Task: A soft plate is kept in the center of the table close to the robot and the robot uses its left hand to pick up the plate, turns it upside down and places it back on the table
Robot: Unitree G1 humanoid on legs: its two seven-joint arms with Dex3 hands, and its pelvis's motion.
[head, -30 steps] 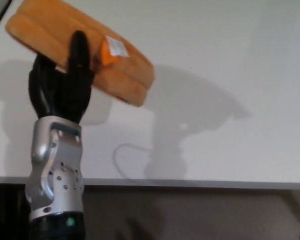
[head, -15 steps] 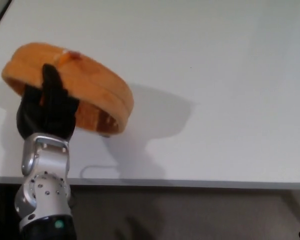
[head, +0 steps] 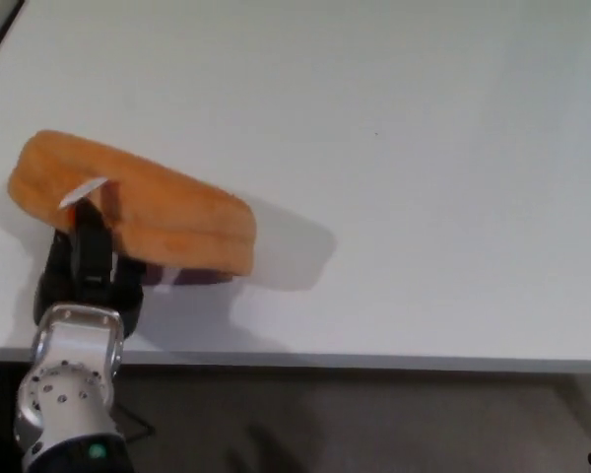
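Down at the near left of the white counter [head: 424,148], the left robot hand [head: 84,261] has its black fingers clamped on the orange soft plate [head: 138,202], gripping it by the near edge. The plate sits low over the counter, tilted, its right end dipping toward the surface with a dark shadow spread just beneath and to the right of it; whether that end is touching down, I cannot tell. A small white tag [head: 82,192] shows on the plate right above the fingers. The silver wrist [head: 67,379] rises from the bottom left corner, crossing the counter's front edge. No right robot hand anywhere in the shot.
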